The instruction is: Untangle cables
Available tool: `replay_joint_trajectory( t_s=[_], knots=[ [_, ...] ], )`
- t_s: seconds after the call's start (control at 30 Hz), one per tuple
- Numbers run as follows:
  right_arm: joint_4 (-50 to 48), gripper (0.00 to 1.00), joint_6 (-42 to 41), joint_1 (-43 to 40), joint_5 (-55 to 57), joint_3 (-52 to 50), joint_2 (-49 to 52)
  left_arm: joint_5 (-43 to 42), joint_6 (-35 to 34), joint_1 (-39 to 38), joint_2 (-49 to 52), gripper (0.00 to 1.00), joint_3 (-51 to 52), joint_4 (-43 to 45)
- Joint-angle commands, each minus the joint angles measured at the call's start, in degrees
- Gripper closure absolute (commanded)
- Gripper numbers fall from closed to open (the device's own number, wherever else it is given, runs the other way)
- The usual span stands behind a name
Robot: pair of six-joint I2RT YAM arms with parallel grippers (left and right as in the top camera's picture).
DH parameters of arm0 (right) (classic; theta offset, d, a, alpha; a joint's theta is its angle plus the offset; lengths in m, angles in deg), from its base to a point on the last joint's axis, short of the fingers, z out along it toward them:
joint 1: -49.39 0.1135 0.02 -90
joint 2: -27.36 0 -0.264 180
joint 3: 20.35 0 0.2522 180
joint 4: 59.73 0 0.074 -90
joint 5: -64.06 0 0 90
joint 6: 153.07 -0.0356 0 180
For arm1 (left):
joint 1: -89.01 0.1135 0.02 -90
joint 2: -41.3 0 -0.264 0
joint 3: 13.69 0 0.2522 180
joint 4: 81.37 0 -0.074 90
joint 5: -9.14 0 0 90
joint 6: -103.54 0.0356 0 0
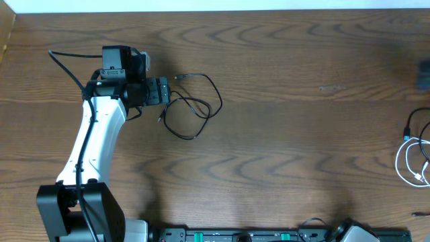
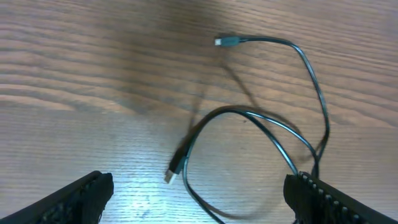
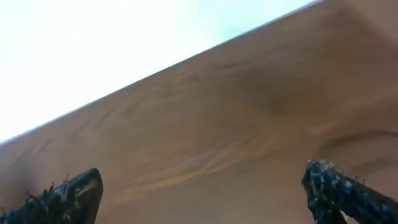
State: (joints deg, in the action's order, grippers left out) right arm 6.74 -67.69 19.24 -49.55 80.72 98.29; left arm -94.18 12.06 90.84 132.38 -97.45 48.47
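The left gripper [image 2: 199, 190] has its fingers wide apart, and the black cable [image 2: 267, 122] lies looped on the table [image 1: 302, 134] just ahead, between them. The right gripper [image 3: 199, 193] also has its fingers spread, over the tabletop only. The white cable [image 1: 398, 165] lies far from the left fingers.

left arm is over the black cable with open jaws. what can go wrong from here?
1. The black cable crosses itself close to one finger in the left wrist view. If the left gripper closes there, it may pinch two strands and tighten the loop.
2. The white cable lies at the right edge of the overhead view. A tug could drag it out of view.
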Motion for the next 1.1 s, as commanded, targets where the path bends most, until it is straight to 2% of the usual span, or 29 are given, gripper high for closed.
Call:
replay_joint_trajectory(
  t_s=[0.0,0.1,0.4,0.67,1.07],
  knots=[
    [0.22,0.01,3.37,9.33,-0.96,0.13,2.14,4.31,0.22,0.26,-0.07,0.07,-0.72,-0.22],
    [-0.37,0.01,4.90,16.68,-0.87,0.13,4.94,6.36,-2.27,0.35,-0.07,0.07,-0.72,-0.24],
    [-5.81,0.01,5.14,35.04,-0.31,0.13,17.31,6.54,-3.58,3.15,-0.07,0.07,-0.72,-0.04],
    [-15.63,0.01,5.14,49.64,-0.31,0.13,31.26,6.54,-3.15,8.31,-0.07,0.07,-0.72,-0.04],
    [-31.23,0.01,5.14,64.94,-0.26,0.13,46.77,6.54,-2.67,8.98,-0.07,0.07,-0.72,-0.48]
  ],
)
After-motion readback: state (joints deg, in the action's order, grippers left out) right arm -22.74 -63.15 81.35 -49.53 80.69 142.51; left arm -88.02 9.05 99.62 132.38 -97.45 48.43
